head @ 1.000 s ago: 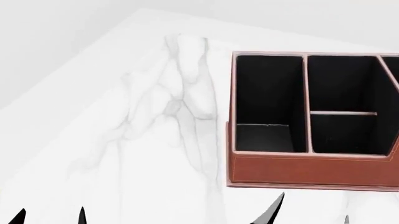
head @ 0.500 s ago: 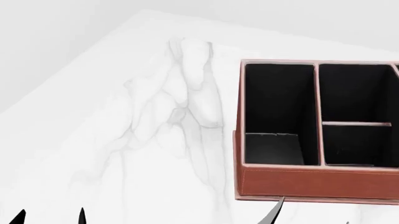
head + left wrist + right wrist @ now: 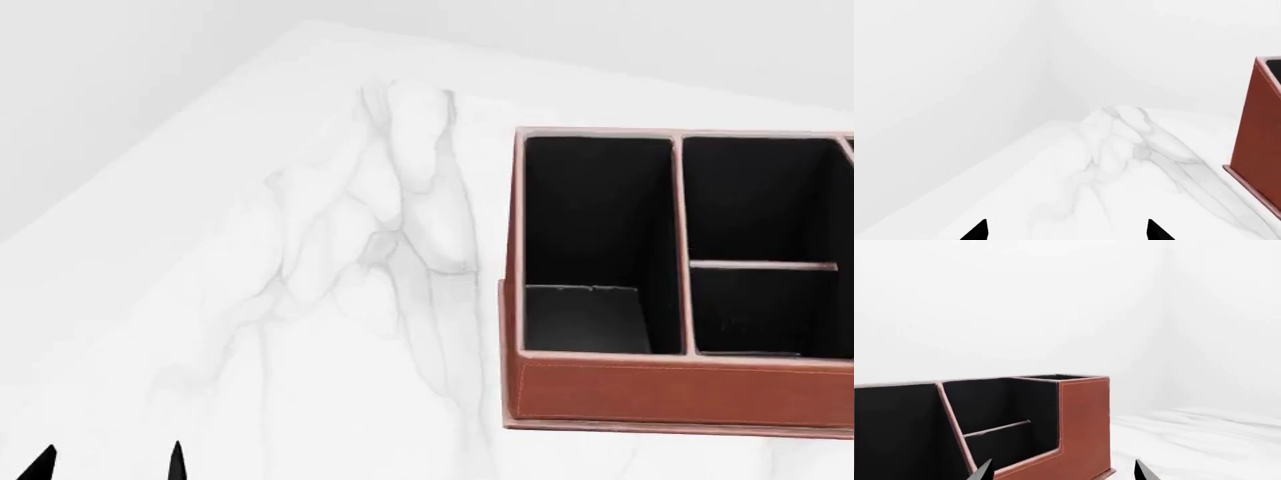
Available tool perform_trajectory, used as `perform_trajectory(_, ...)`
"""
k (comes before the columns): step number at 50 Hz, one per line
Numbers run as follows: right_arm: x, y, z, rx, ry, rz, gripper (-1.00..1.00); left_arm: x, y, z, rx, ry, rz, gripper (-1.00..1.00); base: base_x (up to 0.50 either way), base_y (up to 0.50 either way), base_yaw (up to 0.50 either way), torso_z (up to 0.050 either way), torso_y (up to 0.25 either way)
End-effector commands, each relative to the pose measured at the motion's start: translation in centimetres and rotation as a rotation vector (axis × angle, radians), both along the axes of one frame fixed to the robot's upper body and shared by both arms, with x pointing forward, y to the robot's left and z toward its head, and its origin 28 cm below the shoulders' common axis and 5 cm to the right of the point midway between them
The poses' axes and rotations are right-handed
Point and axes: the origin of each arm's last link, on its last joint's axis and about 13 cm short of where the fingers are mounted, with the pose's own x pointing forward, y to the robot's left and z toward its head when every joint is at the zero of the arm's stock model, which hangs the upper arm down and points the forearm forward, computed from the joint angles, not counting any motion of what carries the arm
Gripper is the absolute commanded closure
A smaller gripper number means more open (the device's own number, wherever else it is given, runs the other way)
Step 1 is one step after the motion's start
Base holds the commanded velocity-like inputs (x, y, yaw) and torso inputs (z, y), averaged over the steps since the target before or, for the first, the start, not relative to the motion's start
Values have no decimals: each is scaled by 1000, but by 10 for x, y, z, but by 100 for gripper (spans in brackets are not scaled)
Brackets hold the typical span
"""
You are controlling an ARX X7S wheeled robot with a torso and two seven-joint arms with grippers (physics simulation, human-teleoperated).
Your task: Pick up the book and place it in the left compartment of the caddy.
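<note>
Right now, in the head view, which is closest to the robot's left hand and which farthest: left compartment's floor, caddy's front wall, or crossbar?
1. Front wall of the caddy, to the right of the left hand.
2. Left compartment's floor, just behind that wall.
3. Crossbar, farther back and right.

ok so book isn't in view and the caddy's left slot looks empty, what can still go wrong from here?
1. No book can be seen in the left compartment, so placement is hard to confirm.
2. The right gripper hovers open, close to the caddy; a careless retreat could nudge it.
3. The caddy extends past the head view's right edge, so contact there would go unseen.
</note>
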Motion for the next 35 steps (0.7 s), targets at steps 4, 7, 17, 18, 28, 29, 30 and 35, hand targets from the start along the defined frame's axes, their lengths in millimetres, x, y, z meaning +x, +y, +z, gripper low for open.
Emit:
perform_trajectory(4,-6,-3,-5,29,-1,-137,-100,-1,-1,2,-5,-2,-3,-100,0,0,0,0,0)
perform_trajectory(7,-8,-5,-6,60,-5,-138,-100,-1,-1,1,-4,-2,-3,-100,0,0,0,0,0)
perform_trajectory(17,-10,-11,-11,138,20,-169,-100,-1,-1,1,-4,-1,-5,-100,0,0,0,0,0)
perform_trajectory(18,-11,-11,-12,144,20,-173,-100,-1,-1,1,-4,-1,-5,-100,0,0,0,0,0)
perform_trajectory(28,-12,-12,-22,213,58,-167,-100,-2,-1,0,-4,2,-6,-100,0,0,0,0,0)
perform_trajectory(29,-12,-12,-22,216,59,-165,-100,-2,-1,0,-3,3,-7,-100,0,0,0,0,0)
perform_trajectory(30,-12,-12,-23,223,61,-164,-100,-2,-1,0,-3,3,-7,-100,0,0,0,0,0)
perform_trajectory(35,-12,-12,-27,269,83,-157,-100,-3,-1,-1,-4,4,-7,-100,0,0,0,0,0)
